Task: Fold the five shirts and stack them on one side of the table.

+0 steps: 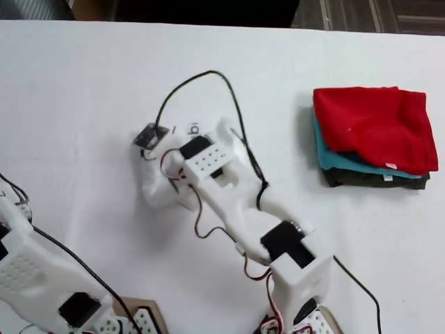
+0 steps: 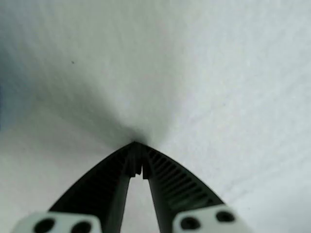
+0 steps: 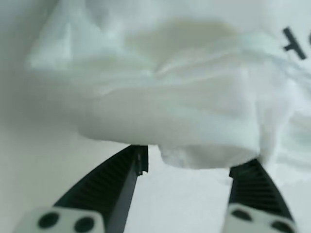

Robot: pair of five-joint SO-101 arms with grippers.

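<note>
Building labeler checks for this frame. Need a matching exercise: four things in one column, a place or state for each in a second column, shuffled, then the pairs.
Things
1. red shirt
2. teal shirt
3. white shirt
4. left gripper

Places or states
A. shut, over bare table
B. top of the stack
C. at the open right gripper
D. directly under the red one

Pairs: 1-B, 2-D, 3-C, 4-A

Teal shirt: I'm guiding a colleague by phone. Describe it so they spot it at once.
On the white table, find the stack of folded shirts near the right edge in the high view. The teal shirt is its middle layer, under the red shirt and over a dark shirt: a blue-green edge between them.
</note>
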